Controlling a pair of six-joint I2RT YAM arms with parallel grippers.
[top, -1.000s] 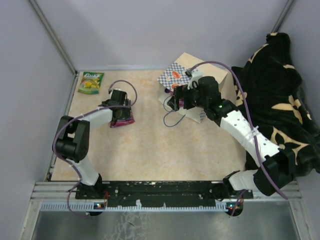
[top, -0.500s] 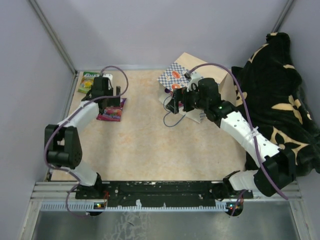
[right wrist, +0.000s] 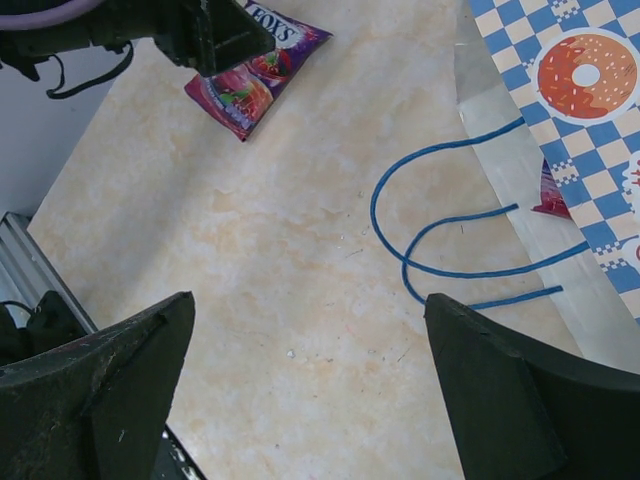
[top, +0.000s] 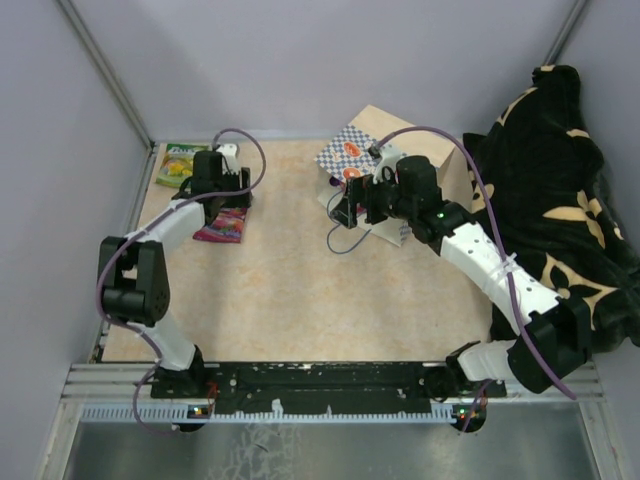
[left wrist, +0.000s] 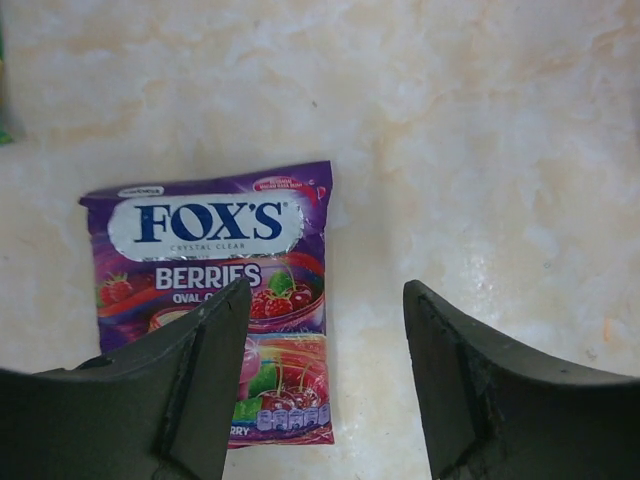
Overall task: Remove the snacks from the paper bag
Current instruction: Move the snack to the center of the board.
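From above, the left end effector [top: 222, 192] hangs over the far left part of the worktop [top: 300, 290], just over a purple packet [top: 222, 227] that lies flat there. A green packet [top: 178, 165] lies in the far left corner, just beyond it. The paper bag [top: 440, 150] lies on its side at the far right, its mouth toward the left, next to a black-and-tan blanket [top: 560, 180]. The right end effector [top: 348, 208] sits at the bag's mouth.

The left wrist camera shows its jaws standing apart, released, with part of the purple packet and bare worktop in the gap. The purple packet, printed FOX'S BERRIES, lies face up below, its lower part hidden behind one finger [left wrist: 190, 390].

In the right wrist camera, the fingers [right wrist: 100, 390] are spread wide and grasp nothing. Between them lie the bag's blue cord handles [right wrist: 440, 240], looped on the worktop. The checkered band [right wrist: 590, 70] with its orange ring mark fills the upper right, and a packet corner [right wrist: 552, 195] peeks out at the bag's edge. At the upper left the purple packet lies under the left end effector.
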